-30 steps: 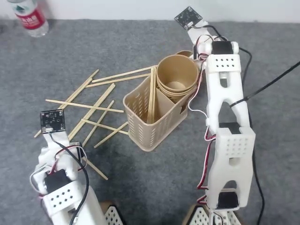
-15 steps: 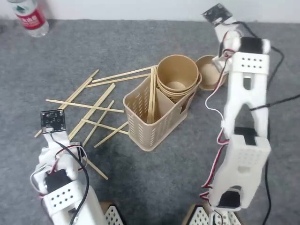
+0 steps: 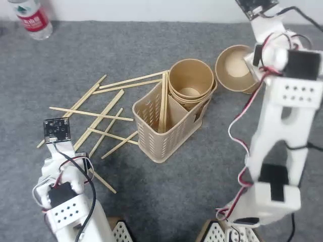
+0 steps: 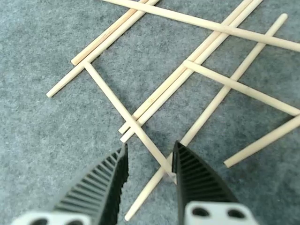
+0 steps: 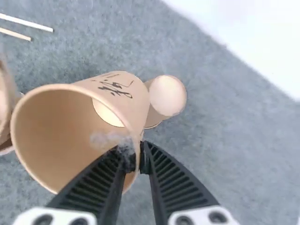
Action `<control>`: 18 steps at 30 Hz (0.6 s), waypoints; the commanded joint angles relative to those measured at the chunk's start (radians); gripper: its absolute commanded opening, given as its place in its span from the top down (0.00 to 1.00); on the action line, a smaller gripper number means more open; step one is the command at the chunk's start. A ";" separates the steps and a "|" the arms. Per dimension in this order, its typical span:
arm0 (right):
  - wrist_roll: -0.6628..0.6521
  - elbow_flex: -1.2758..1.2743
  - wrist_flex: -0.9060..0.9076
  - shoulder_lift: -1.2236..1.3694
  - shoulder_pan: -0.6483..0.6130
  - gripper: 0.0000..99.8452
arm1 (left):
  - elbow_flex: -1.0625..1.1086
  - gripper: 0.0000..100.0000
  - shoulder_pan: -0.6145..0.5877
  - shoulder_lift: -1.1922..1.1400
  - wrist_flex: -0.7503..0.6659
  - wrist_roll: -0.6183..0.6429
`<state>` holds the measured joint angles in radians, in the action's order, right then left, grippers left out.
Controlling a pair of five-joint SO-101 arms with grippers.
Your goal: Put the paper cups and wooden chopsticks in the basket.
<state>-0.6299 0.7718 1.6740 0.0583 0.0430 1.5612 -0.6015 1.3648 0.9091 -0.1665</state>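
Observation:
A tan slotted basket [image 3: 157,132] stands mid-carpet with stacked paper cups [image 3: 191,80] in one compartment and a few chopsticks [image 3: 163,103] in the other. My right gripper [image 5: 137,157] is shut on the rim of another paper cup [image 5: 70,136], held tilted above the carpet to the right of the basket [image 3: 234,68]. A further cup [image 5: 166,96] lies on the carpet behind it. Several loose chopsticks [image 3: 101,118] lie left of the basket. My left gripper [image 4: 149,157] hangs open just over them, one chopstick [image 4: 136,129] running between its fingertips.
A plastic bottle [image 3: 31,17] with a red label lies at the far left corner by the white wall. Grey carpet [image 3: 176,201] covers the table, bare in front of the basket. The right arm [image 3: 282,111] stands tall along the right side.
The right arm has lifted the paper cup from behind the basket and swung it up and to the right. The left arm has stayed still.

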 commanded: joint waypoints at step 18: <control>0.161 -0.115 0.120 -0.624 -0.298 0.99 | -0.007 0.85 0.005 0.011 -0.018 0.009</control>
<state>-0.5194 0.7518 1.7599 -0.5646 -0.2378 1.5612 -0.6015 1.3648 0.9091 -0.1665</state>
